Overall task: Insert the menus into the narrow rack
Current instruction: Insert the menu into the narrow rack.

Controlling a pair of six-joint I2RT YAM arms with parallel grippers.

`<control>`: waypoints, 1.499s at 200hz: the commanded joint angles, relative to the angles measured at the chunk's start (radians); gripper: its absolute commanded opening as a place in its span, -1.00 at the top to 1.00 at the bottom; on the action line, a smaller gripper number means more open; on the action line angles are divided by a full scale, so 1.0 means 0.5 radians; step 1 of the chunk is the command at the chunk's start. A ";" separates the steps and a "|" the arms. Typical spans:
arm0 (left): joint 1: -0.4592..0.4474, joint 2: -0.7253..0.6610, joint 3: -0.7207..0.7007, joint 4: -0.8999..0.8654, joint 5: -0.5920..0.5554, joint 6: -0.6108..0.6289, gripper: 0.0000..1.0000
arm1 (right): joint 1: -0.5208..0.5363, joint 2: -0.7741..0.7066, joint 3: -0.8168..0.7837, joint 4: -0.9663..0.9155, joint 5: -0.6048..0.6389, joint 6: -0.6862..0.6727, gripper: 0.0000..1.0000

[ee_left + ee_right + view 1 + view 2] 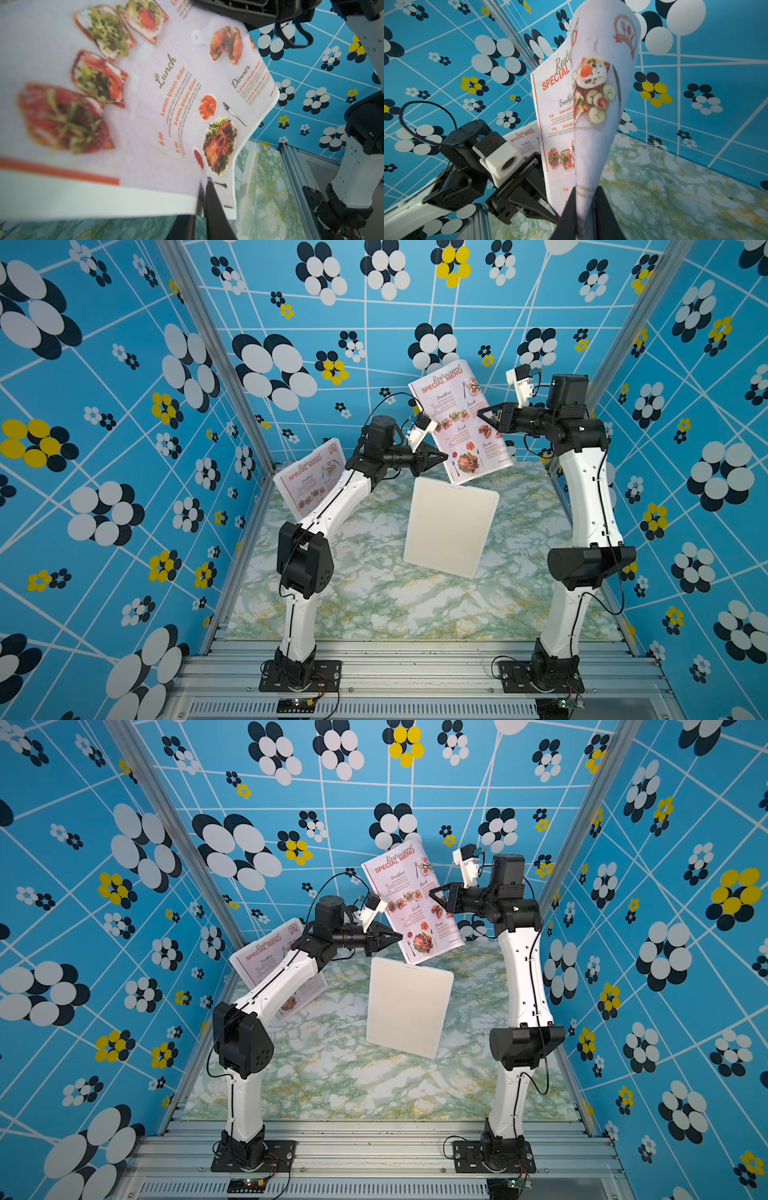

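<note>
Thin glossy pale-pink rectangular menu sheet [459, 423], red heading "Restaurant SPECIAL MENU", small food photos and text. Held in the air, tilted, right of centre in both top views; bowed along its length.

Pinched at lower left corner by black left gripper [445, 456], clenched on the sheet. Right edge between fingers of black right gripper [480, 413], part open, not clenched on it, with paper curling above the fingers [566, 212] in the right wrist view.

Lower edge just above upper edge of white rounded-corner rectangular panel [451, 526], centre of frame, on green-veined marble-pattern counter [374, 601].

Second pale-pink menu sheet [307, 477], same heading. Leans upright at left of frame beside blue flower-patterned wall [124, 406]; partly hidden behind white left arm [332, 502].
</note>
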 commanded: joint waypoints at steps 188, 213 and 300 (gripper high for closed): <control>0.070 -0.243 -0.221 0.047 0.025 0.043 0.72 | 0.085 0.045 0.073 -0.095 -0.002 -0.002 0.64; 0.079 -0.262 -0.254 0.054 0.026 0.043 0.72 | 0.085 0.048 0.067 -0.119 -0.002 -0.023 0.64; 0.114 -0.312 -0.341 0.092 0.043 0.047 0.72 | 0.178 -0.030 -0.104 -0.147 0.010 -0.104 0.65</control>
